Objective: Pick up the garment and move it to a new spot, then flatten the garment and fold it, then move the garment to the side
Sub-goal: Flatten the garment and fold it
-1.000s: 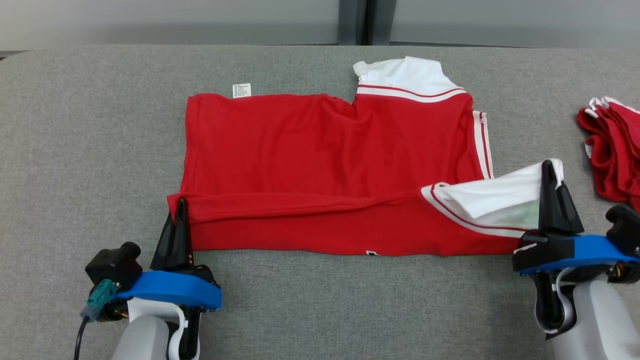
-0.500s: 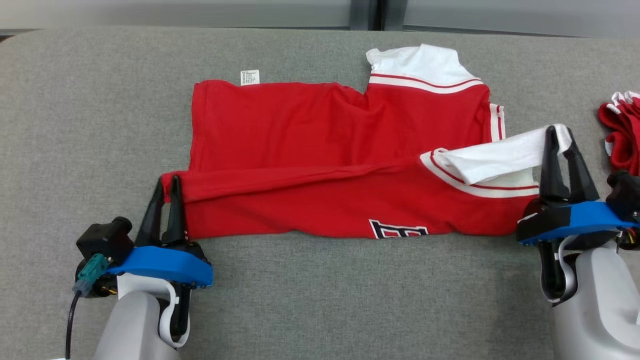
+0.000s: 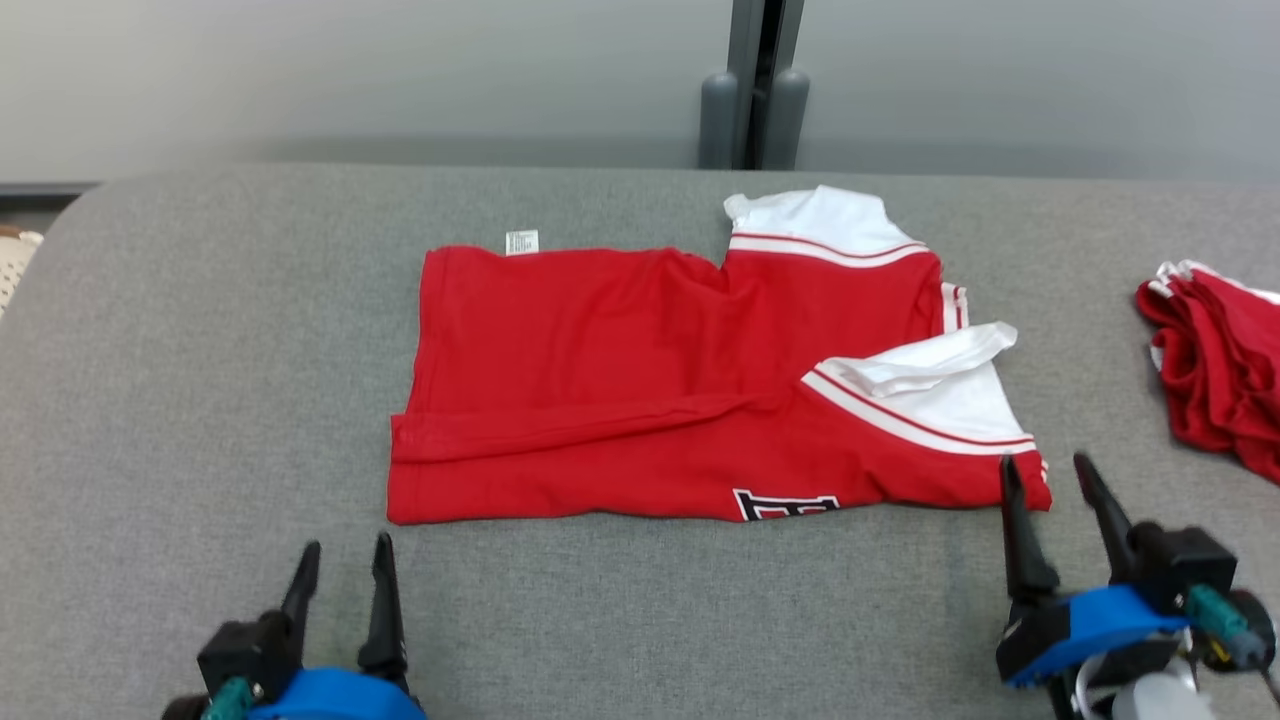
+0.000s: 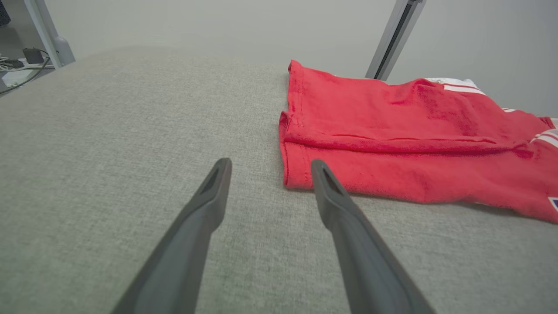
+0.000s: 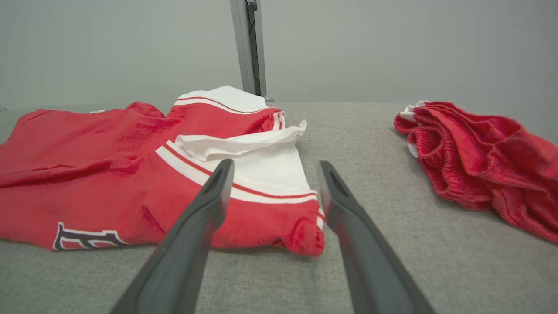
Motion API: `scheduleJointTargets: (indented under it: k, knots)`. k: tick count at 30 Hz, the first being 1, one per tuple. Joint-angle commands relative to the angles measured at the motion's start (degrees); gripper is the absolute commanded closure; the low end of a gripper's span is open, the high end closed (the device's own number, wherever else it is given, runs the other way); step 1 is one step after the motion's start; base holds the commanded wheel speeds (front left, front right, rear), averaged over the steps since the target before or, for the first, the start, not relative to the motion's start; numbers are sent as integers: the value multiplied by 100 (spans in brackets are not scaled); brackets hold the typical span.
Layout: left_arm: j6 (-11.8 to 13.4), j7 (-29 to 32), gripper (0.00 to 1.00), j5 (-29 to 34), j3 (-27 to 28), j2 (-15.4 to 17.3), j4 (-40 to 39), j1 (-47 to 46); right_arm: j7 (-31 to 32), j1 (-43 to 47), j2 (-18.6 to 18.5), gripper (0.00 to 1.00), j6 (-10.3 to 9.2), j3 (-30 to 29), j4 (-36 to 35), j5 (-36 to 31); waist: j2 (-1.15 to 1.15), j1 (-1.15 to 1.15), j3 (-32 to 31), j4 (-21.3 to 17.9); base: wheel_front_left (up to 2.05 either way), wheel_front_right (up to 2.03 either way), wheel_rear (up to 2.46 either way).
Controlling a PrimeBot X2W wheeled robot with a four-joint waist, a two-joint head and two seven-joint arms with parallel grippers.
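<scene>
Left gripper [image 3: 347, 545]: low at near left, fingers spread, nothing between them, tips short of the garment's near left corner. Red garment [image 3: 620, 380]: flat mid-way across the grey padded table [image 3: 180, 350], near edge folded over in a long band, dark lettering at the near hem, white striped sleeve lying on its right end. Right gripper [image 3: 1044, 462]: fingers spread, empty, tips at the garment's near right corner; contact unclear. Far right: crumpled red heap [image 3: 1215, 370], well apart.
</scene>
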Motion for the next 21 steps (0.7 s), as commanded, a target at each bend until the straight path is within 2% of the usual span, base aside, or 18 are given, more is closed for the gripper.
scheduleJointTargets:
  k: [1, 11, 21]
  knots:
    - [31, -27, 0, -26, -42, -8, -10, 79, -17, 139, -18, 0, -2, 38, 28, 37, 0, 1, -128, -74, 0, 0, 0]
    - [189, -27, 0, -217, -294, -6, -28, 499, -17, 603, -17, 0, -2, 203, 103, 138, 0, 1, -334, -85, 0, 0, 0]
    - [83, -27, 0, -310, -200, -5, 232, -335, -17, 153, -17, 0, -2, 173, -8, 164, 0, 1, 199, -92, 0, 0, 0]
